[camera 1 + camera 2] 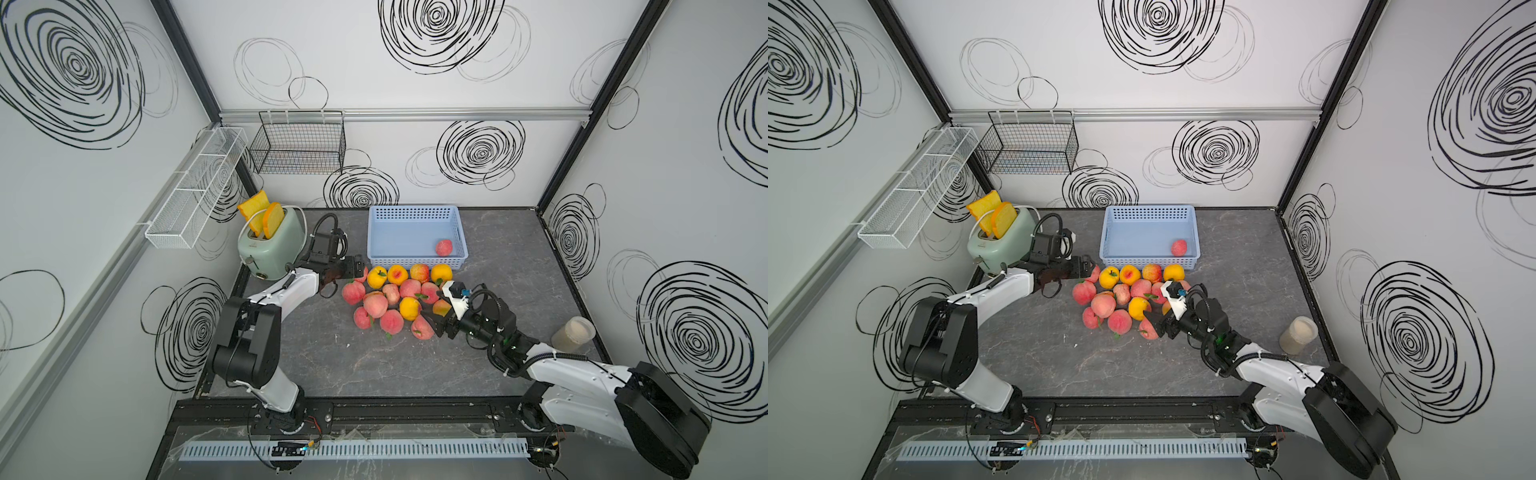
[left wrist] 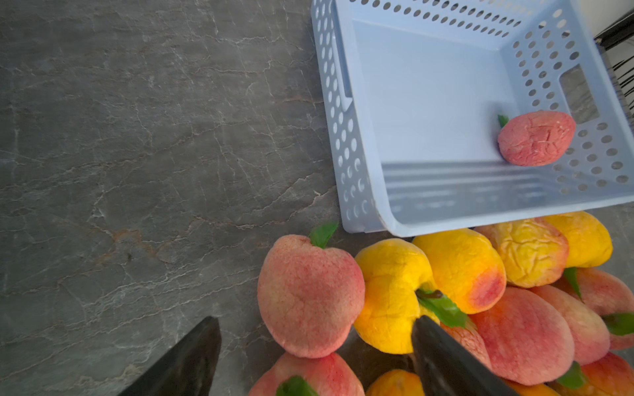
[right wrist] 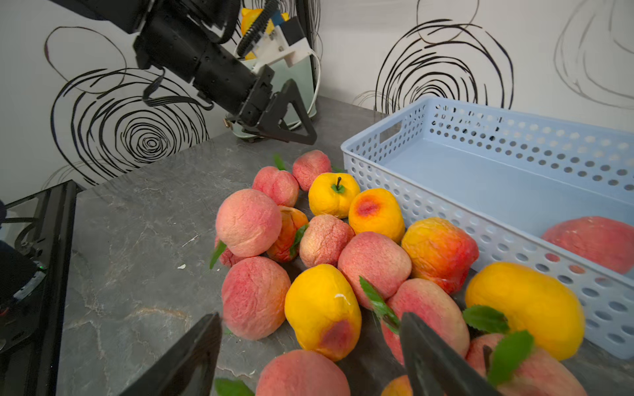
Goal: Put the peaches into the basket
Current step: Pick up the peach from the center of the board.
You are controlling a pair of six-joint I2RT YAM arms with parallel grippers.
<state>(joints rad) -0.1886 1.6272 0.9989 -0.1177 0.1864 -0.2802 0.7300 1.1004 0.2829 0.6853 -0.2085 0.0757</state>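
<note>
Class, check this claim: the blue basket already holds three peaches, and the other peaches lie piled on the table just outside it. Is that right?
No. The blue basket holds just one peach, a pink one near its wall, as both top views show. The other peaches do lie piled on the table just outside it.

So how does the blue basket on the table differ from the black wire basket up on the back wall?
The blue basket is perforated plastic; the black wire basket is an open wire grid. The blue basket sits on the table, while the black wire basket hangs from the rail on the back wall. The blue basket holds one peach; I can't make out any in the black wire basket. Both are rectangular and open-topped.
</note>
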